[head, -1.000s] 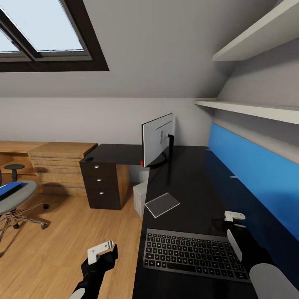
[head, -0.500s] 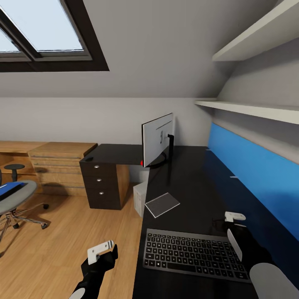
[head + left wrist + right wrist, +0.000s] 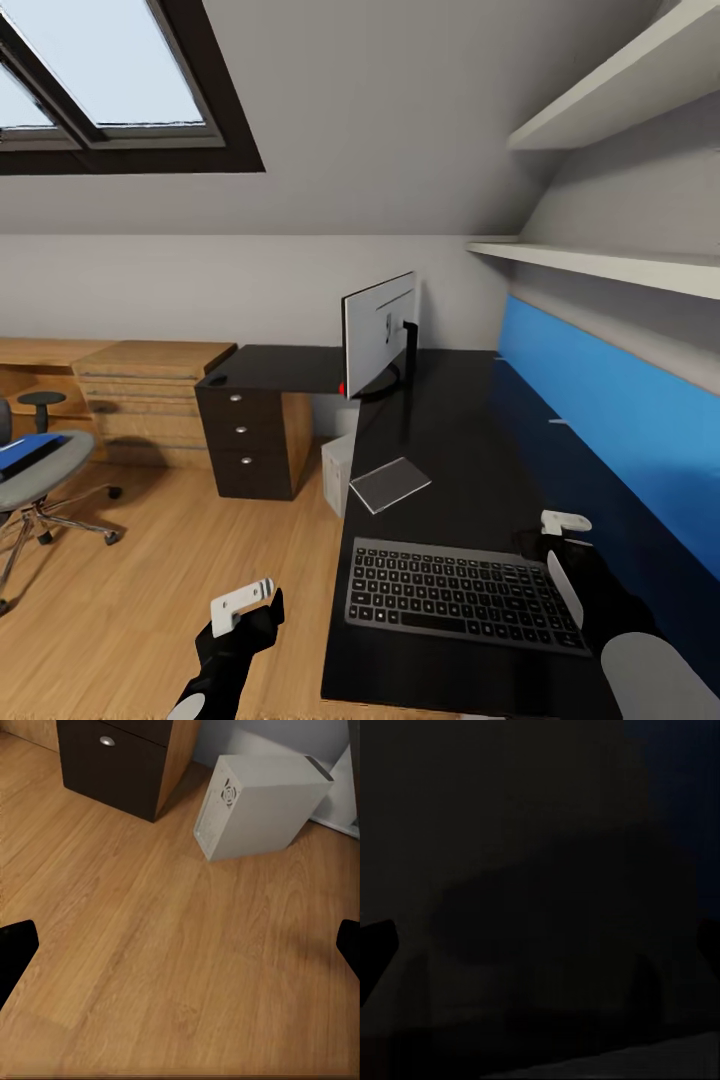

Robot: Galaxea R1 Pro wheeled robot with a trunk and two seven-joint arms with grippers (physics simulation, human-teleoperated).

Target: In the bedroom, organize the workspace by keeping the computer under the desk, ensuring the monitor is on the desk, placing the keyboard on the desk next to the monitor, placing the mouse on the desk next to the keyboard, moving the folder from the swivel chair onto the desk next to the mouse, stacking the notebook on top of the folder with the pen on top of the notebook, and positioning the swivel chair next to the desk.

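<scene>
Left gripper [image 3: 180, 945] hangs wide open and empty over the floor [image 3: 150, 560], w/ the computer [image 3: 255, 806] just beyond under the desk [image 3: 450, 440]. Our right gripper [image 3: 560, 540] sits over the desk right of the keyboard [image 3: 460, 595]; can't tell its opening. Folder [image 3: 25, 452] lies on the chair [image 3: 40, 480], far left.

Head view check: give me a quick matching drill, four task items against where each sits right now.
Things:
1. keyboard
2. folder
3. computer
4. monitor

Places:
A. on the swivel chair seat
B. on the floor beside the drawer unit
C. standing at the desk's far corner
D. flat on the desk's near end

Pairs: 1-D, 2-A, 3-B, 4-C
</scene>
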